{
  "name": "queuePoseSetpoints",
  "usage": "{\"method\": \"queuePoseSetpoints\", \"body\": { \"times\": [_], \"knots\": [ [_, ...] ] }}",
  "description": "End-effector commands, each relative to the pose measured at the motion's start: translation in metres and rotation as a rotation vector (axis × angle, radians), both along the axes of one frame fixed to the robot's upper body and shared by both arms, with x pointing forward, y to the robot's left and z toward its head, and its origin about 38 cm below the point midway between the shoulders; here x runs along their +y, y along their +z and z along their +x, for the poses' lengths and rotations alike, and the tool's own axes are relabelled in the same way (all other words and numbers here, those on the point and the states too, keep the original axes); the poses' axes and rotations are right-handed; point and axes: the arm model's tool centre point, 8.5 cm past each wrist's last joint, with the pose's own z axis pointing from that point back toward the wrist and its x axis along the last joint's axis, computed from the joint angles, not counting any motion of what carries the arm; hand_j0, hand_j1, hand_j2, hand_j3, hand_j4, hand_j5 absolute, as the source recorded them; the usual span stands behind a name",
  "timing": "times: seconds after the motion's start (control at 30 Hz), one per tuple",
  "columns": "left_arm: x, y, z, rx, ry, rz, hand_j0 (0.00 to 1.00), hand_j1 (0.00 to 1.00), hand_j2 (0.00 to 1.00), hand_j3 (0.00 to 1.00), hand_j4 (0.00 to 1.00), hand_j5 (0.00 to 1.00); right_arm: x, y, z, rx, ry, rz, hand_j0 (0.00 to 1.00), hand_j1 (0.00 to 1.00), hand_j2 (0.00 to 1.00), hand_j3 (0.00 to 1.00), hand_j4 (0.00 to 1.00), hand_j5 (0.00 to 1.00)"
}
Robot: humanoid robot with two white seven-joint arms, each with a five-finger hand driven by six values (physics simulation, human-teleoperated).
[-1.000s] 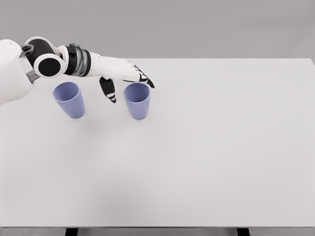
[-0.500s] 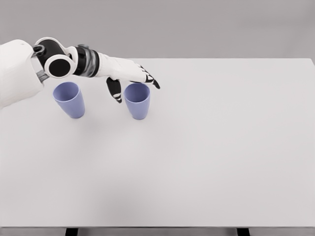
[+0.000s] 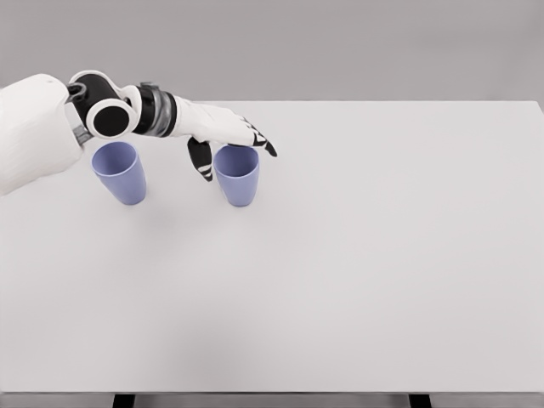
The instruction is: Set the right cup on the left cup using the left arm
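Hand poised at the right cup's rim

Fingers of the left hand (image 3: 225,136) reach across the back of the right cup (image 3: 236,174), lying long and nearly level over its far rim, with the dark fingertips (image 3: 265,146) just past the rim's right side. The thumb (image 3: 201,160) hangs down apart from them, on the cup's left flank, just beside the wall; whether it touches cannot be told. The hand is spread and holds nothing, the cup's mouth sitting in the span between thumb and fingers. Behind the hand, the white forearm runs leftward from the right cup, past a black-and-grey wrist joint (image 3: 110,118), to the bulky upper arm at the picture's left edge. The right cup stands upright on the white tabletop (image 3: 357,255). The left cup (image 3: 120,172), same pale blue, stands upright to the left of the right cup, well apart from it, below the wrist joint.
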Motion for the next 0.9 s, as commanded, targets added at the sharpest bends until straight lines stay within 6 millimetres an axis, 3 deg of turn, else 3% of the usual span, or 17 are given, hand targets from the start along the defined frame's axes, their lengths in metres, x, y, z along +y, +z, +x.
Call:
{"method": "queuePoseSetpoints", "body": {
  "times": [0.0, 0.17, 0.47, 0.87],
  "knots": [
    [-0.0018, -0.0001, 0.0008, 0.001, 0.001, -0.002, 0.97, 0.97, 0.97, 0.97, 0.97, 0.97, 0.0000, 0.0000, 0.0000, 0.000, 0.000, 0.000, 1.00, 1.00, 1.00, 1.00, 1.00, 1.00],
    [-0.0015, -0.0003, 0.0010, -0.004, 0.001, 0.003, 0.96, 0.96, 0.96, 0.96, 0.96, 0.96, 0.0000, 0.0000, 0.0000, 0.000, 0.000, 0.000, 1.00, 1.00, 1.00, 1.00, 1.00, 1.00],
    [-0.0015, -0.0008, 0.0002, -0.003, -0.002, 0.003, 0.80, 0.80, 0.80, 0.80, 0.80, 0.80, 0.0000, 0.0000, 0.0000, 0.000, 0.000, 0.000, 1.00, 1.00, 1.00, 1.00, 1.00, 1.00],
    [0.0001, 0.0022, -0.0011, -0.007, -0.008, 0.000, 0.70, 0.70, 0.70, 0.70, 0.70, 0.70, 0.0000, 0.0000, 0.0000, 0.000, 0.000, 0.000, 1.00, 1.00, 1.00, 1.00, 1.00, 1.00]
  ]
}}
